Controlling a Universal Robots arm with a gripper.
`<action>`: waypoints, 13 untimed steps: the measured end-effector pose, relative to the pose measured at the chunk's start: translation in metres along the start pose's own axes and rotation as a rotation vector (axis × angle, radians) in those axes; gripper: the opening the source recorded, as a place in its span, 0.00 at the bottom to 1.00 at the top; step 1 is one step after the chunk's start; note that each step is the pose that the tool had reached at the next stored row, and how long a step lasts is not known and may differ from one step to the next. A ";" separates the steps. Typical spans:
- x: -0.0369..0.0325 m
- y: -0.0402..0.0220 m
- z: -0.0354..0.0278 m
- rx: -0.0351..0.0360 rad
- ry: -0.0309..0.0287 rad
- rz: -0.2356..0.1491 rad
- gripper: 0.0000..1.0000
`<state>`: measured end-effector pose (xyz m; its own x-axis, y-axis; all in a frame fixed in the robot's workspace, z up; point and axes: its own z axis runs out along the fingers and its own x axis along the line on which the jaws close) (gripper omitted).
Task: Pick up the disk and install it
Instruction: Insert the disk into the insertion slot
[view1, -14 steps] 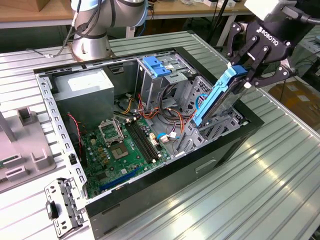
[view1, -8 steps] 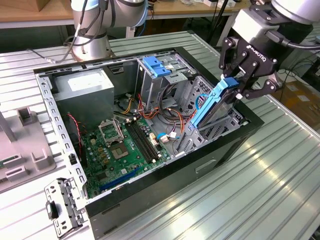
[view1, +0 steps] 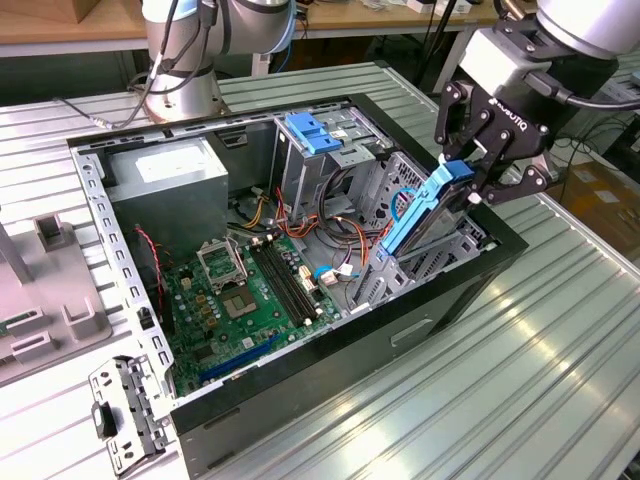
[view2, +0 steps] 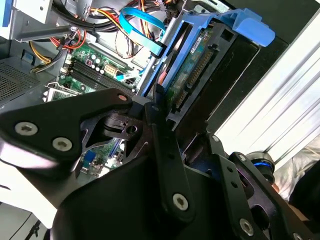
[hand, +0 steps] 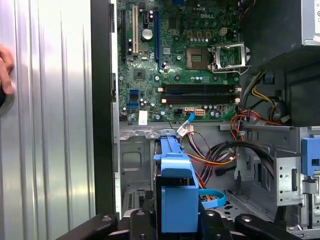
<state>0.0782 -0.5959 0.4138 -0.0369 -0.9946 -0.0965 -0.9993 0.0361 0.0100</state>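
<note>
The disk, a flat drive framed in blue carrier rails, hangs tilted with its lower end down inside the drive bay at the exterior view's right end of the open computer case. My gripper is shut on the disk's upper end, just below the blue tab. In the second wrist view the disk shows its green circuit board and connector edge between my black fingers. The first wrist view shows the disk's blue carrier edge-on above the metal bay floor.
Inside the case lie a green motherboard, a grey power-supply box, a drive cage with a light-blue bracket and loose orange and black cables. A metal bracket and a grey fixture sit outside. A hand rests on the ribbed table.
</note>
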 end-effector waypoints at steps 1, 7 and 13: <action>0.0000 0.0000 0.0000 0.0000 0.0000 0.000 0.36; 0.0000 0.0000 0.0000 0.0000 -0.0003 0.000 0.38; 0.0000 0.0000 0.0001 0.0000 -0.0006 0.000 0.50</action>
<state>0.0782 -0.5959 0.4137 -0.0369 -0.9946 -0.0970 -0.9993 0.0361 0.0100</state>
